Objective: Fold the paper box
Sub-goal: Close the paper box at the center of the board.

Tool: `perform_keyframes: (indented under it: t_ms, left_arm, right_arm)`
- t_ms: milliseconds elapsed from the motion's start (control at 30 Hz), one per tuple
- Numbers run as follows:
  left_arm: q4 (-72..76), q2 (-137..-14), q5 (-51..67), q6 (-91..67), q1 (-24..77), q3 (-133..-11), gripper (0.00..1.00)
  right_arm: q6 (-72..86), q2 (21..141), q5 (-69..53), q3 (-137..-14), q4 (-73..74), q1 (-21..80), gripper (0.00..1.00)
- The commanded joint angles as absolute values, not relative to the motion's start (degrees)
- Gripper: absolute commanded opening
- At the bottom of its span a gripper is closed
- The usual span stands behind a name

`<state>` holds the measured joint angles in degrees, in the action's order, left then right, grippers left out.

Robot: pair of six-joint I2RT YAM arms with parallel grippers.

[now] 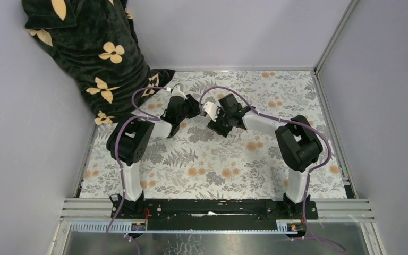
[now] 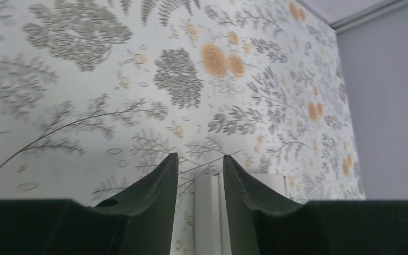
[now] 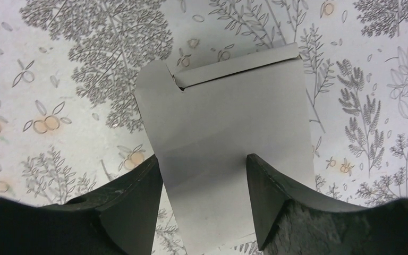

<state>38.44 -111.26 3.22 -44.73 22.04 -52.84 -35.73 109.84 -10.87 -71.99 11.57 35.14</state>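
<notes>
On the tabletop (image 1: 207, 175), covered w/ a pale cloth printed in grey ferns & orange blooms, both arms' wrists sit close together just past centre, toward 12 in top view. Room: plain grey walls (image 1: 234, 32) on 3 sides, silver metal rails (image 1: 350, 210) along the 6 edge, black base bar (image 1: 218, 207) under the arms.

White thin-cardboard paper box (image 1: 210, 109) is between the two wrists, approx 12 of centre, mostly hidden from above. R wrist view: paper box (image 3: 228, 122) shows one flat panel, long axis 12–6 w/ slight lean to 11. Its tucked flap end points to 12, w/ a small notch at the 10–11 corner. L wrist view: paper box (image 2: 208, 212) shows only as a narrow upright white strip, low in frame.

R jaws stand apart. Black fingers (image 3: 133, 207) flank the panel: 9-side one at the panel's edge, 3-side one overlapping it. Can't tell if pinching. L jaws are part-way apart, dark fingers (image 2: 154, 202) either side of the strip, cloth visible between strip & 9-side finger. Grip can't be told.

Around: dark plush fabric w/ yellow flower shapes (image 1: 95, 48) hangs at 10–11, hem on the tabletop just beside L arm (image 1: 133, 141). Purple cables (image 1: 154, 88) loop over both arms. R arm (image 1: 297, 146) at 3.
</notes>
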Motion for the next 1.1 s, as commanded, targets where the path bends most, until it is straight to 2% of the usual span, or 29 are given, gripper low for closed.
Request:
perform_keyframes:
  t_ms: [0, 200, 400, 667, 833, 1067]
  left_arm:
    - [39.87, -113.08, 10.18, -46.91, 21.28, -55.87, 0.42]
    - [40.45, -111.85, 13.77, -48.08, 21.35, -53.67, 0.41]
    - [42.49, -105.75, 18.54, -50.36, 21.90, -46.17, 0.37]
    - [40.65, -97.73, 21.19, -51.15, 22.54, -37.76, 0.18]
    - [30.88, -92.43, 19.08, -43.90, 25.59, -38.81, 0.17]
    - [23.98, -94.43, 18.27, -40.41, 30.31, -43.18, 0.15]
  right_arm:
    - [-31.28, 107.97, -16.16, -66.95, 19.45, 35.74, 0.61]
    - [-27.91, 104.98, -15.45, -62.41, 18.35, 39.95, 0.61]
    - [-24.46, 103.95, -13.48, -58.63, 15.57, 43.95, 0.60]
    - [-23.89, 105.37, -13.40, -60.87, 16.62, 44.71, 0.60]
    - [-24.43, 105.39, -14.21, -61.55, 17.01, 44.75, 0.60]
    - [-25.14, 105.77, -14.79, -62.11, 17.14, 44.80, 0.60]
